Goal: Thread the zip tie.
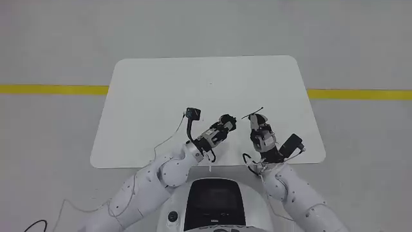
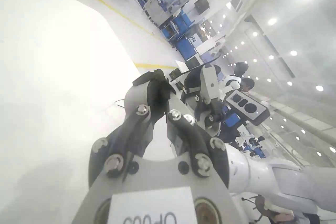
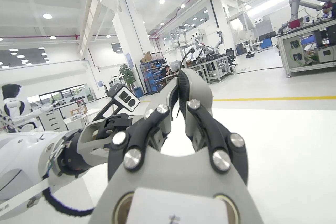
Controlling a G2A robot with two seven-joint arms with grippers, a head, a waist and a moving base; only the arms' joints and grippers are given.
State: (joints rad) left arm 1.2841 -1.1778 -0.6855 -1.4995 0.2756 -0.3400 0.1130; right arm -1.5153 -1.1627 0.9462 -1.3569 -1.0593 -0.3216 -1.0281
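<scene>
Zip tie (image 3: 192, 50) pinched in right pincer (image 3: 180, 75), strap jutting past its tips. Left pincer (image 2: 155, 78) close beside it, pressed together, load unclear. Risk: limp strap flexes or slips, tip misses the head.

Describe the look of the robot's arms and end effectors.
The left arm and right arm are rounded white shells. The left end effector and right end effector have grey fingers, black pads, black linkages with silver pins, and white labels. Cables run from both wrists.
</scene>
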